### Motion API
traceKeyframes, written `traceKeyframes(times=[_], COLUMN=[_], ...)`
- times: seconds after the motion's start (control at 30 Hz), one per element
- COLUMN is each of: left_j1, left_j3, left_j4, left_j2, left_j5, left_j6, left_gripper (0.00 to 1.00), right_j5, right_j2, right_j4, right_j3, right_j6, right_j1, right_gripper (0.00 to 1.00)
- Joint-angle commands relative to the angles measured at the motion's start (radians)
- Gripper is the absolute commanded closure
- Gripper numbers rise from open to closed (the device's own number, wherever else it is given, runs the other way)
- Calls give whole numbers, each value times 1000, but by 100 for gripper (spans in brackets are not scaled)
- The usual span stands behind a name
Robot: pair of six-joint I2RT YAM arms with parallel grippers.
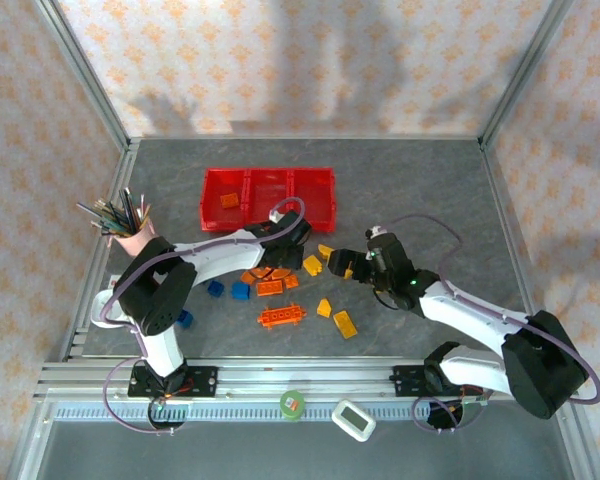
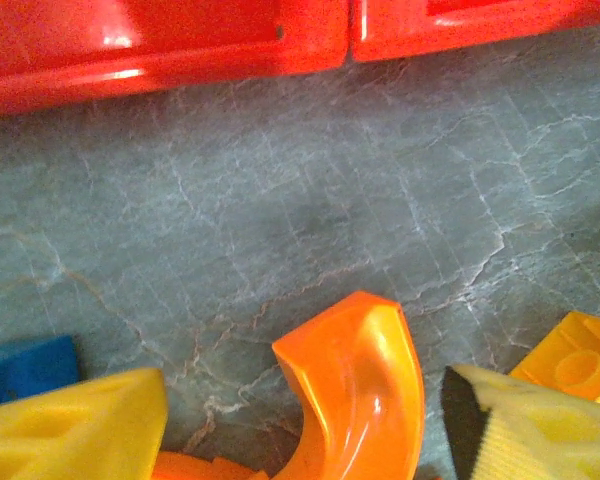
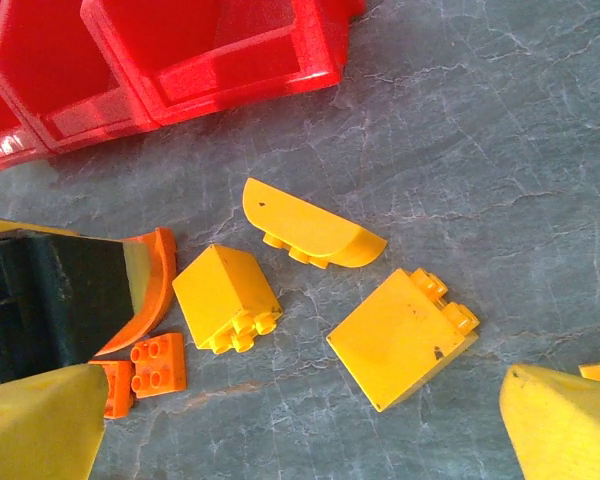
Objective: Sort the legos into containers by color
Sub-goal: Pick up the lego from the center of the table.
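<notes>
Left claw (image 2: 305, 378): spread, its yellow fingers (image 2: 75, 425) standing either side of an orange arch (image 2: 355, 390) that lies on the bench (image 2: 310, 200). I see bare bench between the left finger and the arch; the right finger is just beside it, and I cannot tell whether it touches. A blue brick (image 2: 25, 365) lies by the left finger, and the front wall of the red containers (image 2: 180, 50) lies beyond.

Right claw (image 3: 305, 375): spread wide, gripping nothing. Just ahead of it I see a yellow slope block (image 3: 400, 340), a yellow cube block (image 3: 225, 295) and a yellow curved wedge (image 3: 305, 230), all apart from each other; two small orange bricks (image 3: 158, 362) lie to the left.

From the top camera, one orange piece (image 1: 229, 200) sits in the leftmost container. The remaining legos, including an orange holed plate (image 1: 282, 317), lie scattered on the bench in front of the tray. A pink pencil cup (image 1: 132, 235) stands at far left.
</notes>
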Motion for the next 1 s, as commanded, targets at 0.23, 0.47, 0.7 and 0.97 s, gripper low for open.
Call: traceKeyframes(times=[0.23,0.47,0.7,0.97], left_j1=[-7,-5,-5,-5], left_j3=[66,64,66,67], left_j4=[13,22,25,28], left_j2=[85,109,116,156], left_j5=[-32,-25,-20,-19], left_j6=[20,17,11,5], left_gripper=[44,51,49,51], right_j5=[3,7,7,6], right_j2=[-12,-17,-15,-15], right_j4=[3,6,9,9], right_j3=[-11,-15,-15,-15], right_j6=[3,2,0,-1], right_j1=[-5,-6,-6,-8], right_gripper=[0,0,0,0])
